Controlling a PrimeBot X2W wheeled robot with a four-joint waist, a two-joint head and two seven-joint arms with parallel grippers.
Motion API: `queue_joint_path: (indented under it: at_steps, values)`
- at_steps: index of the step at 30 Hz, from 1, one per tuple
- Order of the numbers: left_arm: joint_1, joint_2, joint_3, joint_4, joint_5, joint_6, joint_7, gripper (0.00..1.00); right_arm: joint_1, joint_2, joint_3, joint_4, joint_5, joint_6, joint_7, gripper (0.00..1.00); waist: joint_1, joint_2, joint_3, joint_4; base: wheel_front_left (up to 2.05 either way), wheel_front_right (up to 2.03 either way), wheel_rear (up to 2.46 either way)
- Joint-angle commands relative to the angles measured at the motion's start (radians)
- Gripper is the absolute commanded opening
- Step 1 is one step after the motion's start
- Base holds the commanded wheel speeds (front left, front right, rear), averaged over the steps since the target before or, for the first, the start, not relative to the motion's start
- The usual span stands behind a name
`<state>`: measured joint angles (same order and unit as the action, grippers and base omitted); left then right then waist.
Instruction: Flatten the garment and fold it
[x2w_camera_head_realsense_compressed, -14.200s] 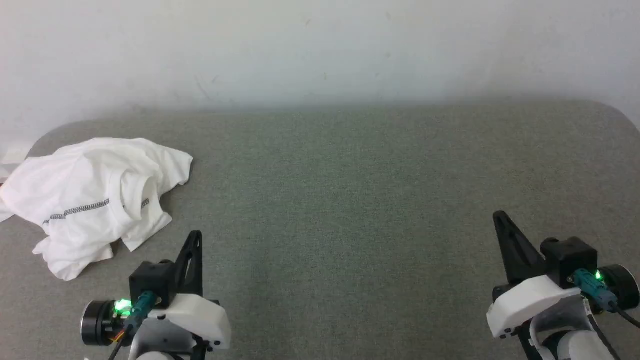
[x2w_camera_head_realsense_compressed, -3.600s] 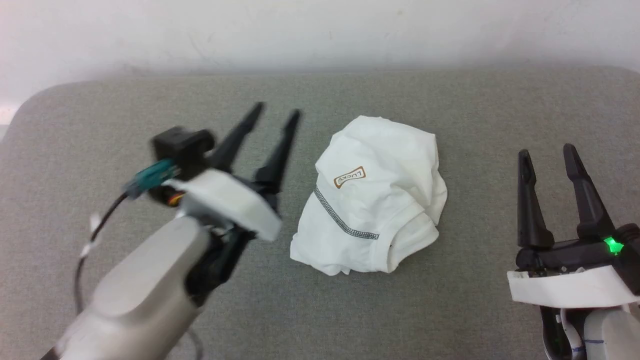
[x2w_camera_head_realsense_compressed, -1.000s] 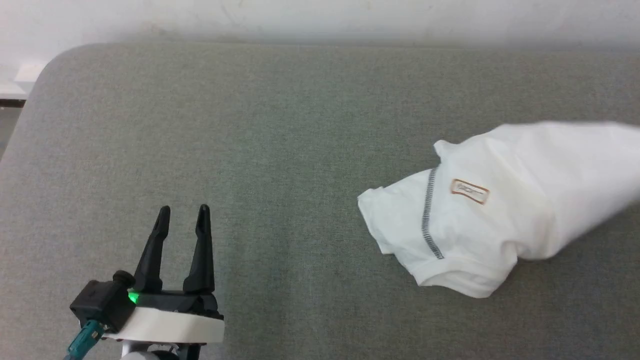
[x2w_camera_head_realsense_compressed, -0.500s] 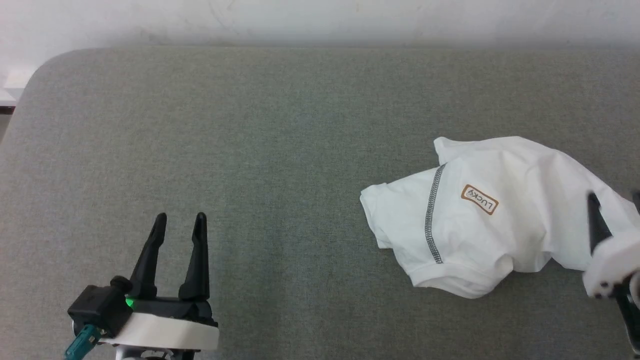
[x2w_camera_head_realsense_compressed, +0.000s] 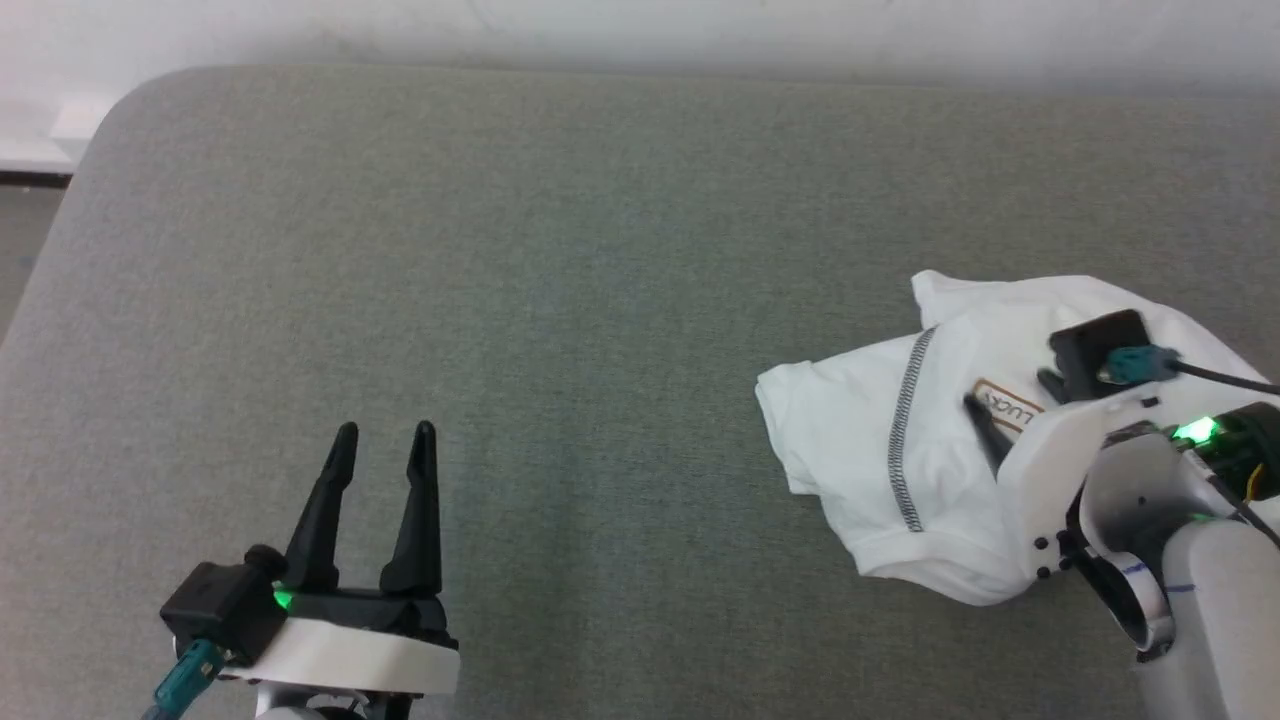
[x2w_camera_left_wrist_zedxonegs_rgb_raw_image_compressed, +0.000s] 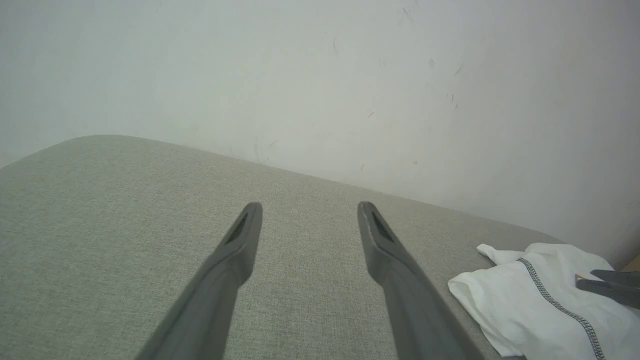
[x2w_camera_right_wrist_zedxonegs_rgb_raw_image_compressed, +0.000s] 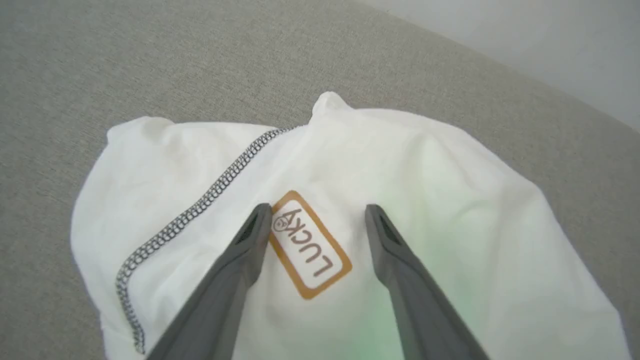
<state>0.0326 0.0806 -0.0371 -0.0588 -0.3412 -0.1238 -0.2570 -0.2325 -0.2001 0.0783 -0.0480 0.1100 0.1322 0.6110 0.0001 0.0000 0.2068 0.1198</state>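
The garment (x2w_camera_head_realsense_compressed: 840, 430) is a white T-shirt lying crumpled at the right of the grey surface, with a dark zigzag seam (x2w_camera_head_realsense_compressed: 905, 440) and a brown-edged "LUCKY" label (x2w_camera_right_wrist_zedxonegs_rgb_raw_image_compressed: 310, 245) facing up. My right gripper (x2w_camera_head_realsense_compressed: 1008, 392) hovers over it, open, fingers pointing left. In the right wrist view my right gripper (x2w_camera_right_wrist_zedxonegs_rgb_raw_image_compressed: 318, 209) straddles the label over the garment (x2w_camera_right_wrist_zedxonegs_rgb_raw_image_compressed: 425, 190) with nothing pinched. My left gripper (x2w_camera_head_realsense_compressed: 385, 432) stands open and empty at the lower left, far from the shirt. The left wrist view shows my left gripper (x2w_camera_left_wrist_zedxonegs_rgb_raw_image_compressed: 310, 206) and, at its right edge, the garment (x2w_camera_left_wrist_zedxonegs_rgb_raw_image_compressed: 525, 305) under the right fingers (x2w_camera_left_wrist_zedxonegs_rgb_raw_image_compressed: 607, 285).
The grey fabric surface (x2w_camera_head_realsense_compressed: 600, 300) spreads wide between the grippers. Its rounded back-left corner (x2w_camera_head_realsense_compressed: 110, 110) meets a pale wall (x2w_camera_head_realsense_compressed: 640, 30), and a strip of floor (x2w_camera_head_realsense_compressed: 20, 230) shows past the left edge.
A second ago the garment was stretched up toward the right; it has since dropped into a heap. My right gripper has come in from the right edge over the label. The camera shifted slightly.
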Motion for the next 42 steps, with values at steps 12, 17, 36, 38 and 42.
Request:
queue_joint_path:
  at_steps: [12, 17, 36, 38, 42]
  values:
    - [-0.039, -0.017, -0.023, 0.030, -0.023, -0.007, -0.005, 1.00, -0.158, -0.048, 0.094, 0.141, -0.004, -0.002, 0.088, 0.00, -0.0001, 0.0000, 0.021, 0.099, 0.00, 0.00, 0.00]
    - [-0.032, -0.024, -0.019, 0.038, -0.025, -0.007, -0.005, 1.00, -0.309, -0.075, 0.132, 0.124, -0.024, -0.002, -0.026, 0.00, -0.0001, 0.0000, -0.002, 0.108, 0.00, 0.00, 0.00]
    - [-0.014, -0.030, -0.028, 0.047, -0.023, -0.007, -0.005, 1.00, -0.157, -0.178, 0.441, 0.117, 0.282, -0.002, 0.298, 0.00, -0.0001, 0.0000, -0.007, 0.077, 0.00, 0.00, 0.00]
    - [-0.018, -0.030, -0.034, 0.048, -0.022, -0.007, -0.005, 1.00, -0.110, -0.216, 0.430, 0.080, 0.307, -0.002, 0.348, 0.02, -0.0001, 0.0000, -0.001, 0.067, 0.00, 0.00, 0.00]
    - [-0.026, -0.027, -0.039, 0.050, -0.021, -0.007, -0.005, 1.00, -0.053, -0.215, 0.360, 0.019, 0.291, -0.002, 0.323, 1.00, -0.0001, 0.0000, 0.002, 0.045, 0.00, 0.00, 0.00]
